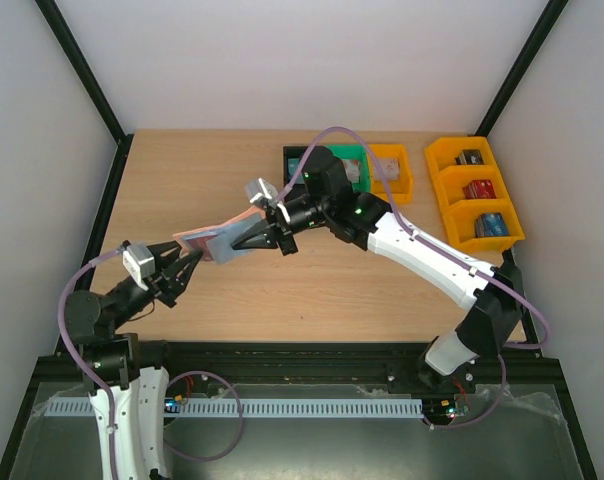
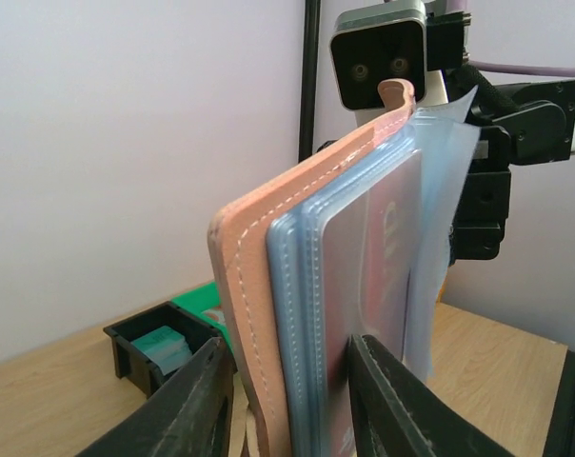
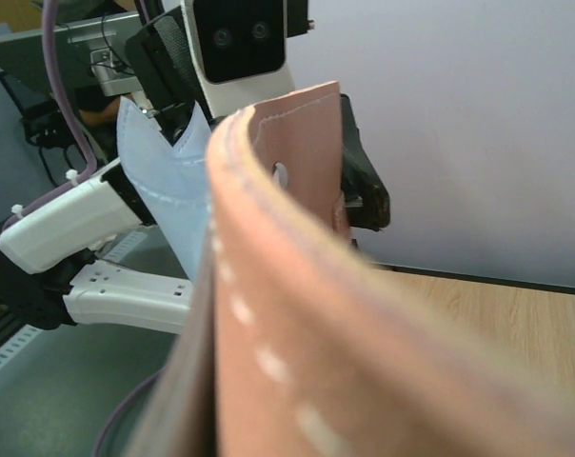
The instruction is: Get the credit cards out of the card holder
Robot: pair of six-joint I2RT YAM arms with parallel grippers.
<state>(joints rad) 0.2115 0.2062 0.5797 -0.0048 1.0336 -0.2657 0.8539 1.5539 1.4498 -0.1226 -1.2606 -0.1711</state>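
Blurred card holder [image 3: 297, 333], cut off at lower edge.

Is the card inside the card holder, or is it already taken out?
Inside: in the left wrist view, a card with red print sits tucked between the leaves of the card holder.

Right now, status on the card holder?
Right gripper shut on card holder, held in air. Left gripper straddles its opposite edge, grip unclear. Card inside, not yet out. Nothing in the way.

Pinkish card holder [image 2: 245, 314] stands open midair, card [image 2: 383, 257] seemingly sleeved.
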